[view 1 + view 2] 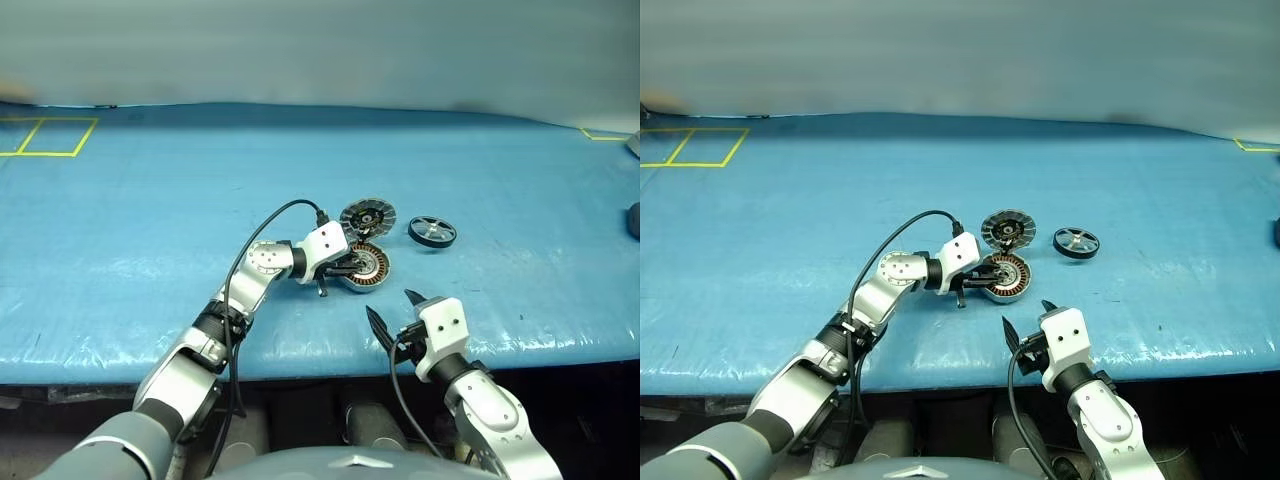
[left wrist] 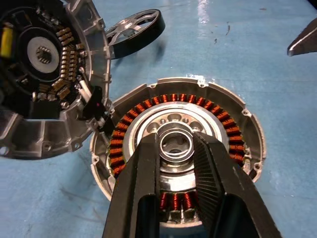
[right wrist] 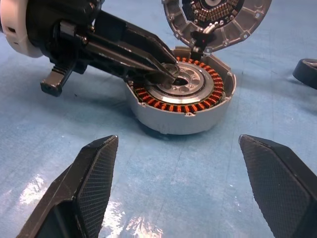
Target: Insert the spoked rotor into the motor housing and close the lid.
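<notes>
The tabletop (image 1: 120,230) is a wide blue sheet with yellow taped lines at its far left corner (image 1: 45,137) and another at the far right edge. No writing or label can be read on anything. Broad bare blue lies to both sides of the parts and beyond them; the near edge runs just behind the right pincer's fingers.

The left pincer (image 2: 176,148) reaches over the housing (image 3: 181,106), its two black fingers (image 2: 141,183) drawn close on a small metal ring (image 2: 174,146) at the pale core, inside the copper windings. The housing sits open-side up near the tabletop's front edge.

The lid (image 1: 368,216) leans tilted just beyond the left pincer, its edge touching the housing's far rim, its segmented face with dark centre turned toward the camera.

The rotor (image 1: 432,232) lies flat beyond and to the right of the left pincer, apart from lid and housing, with clear blue around it.

The right pincer (image 1: 392,312) hangs at the near edge, short of the housing, fingers spread wide, holding nothing.
</notes>
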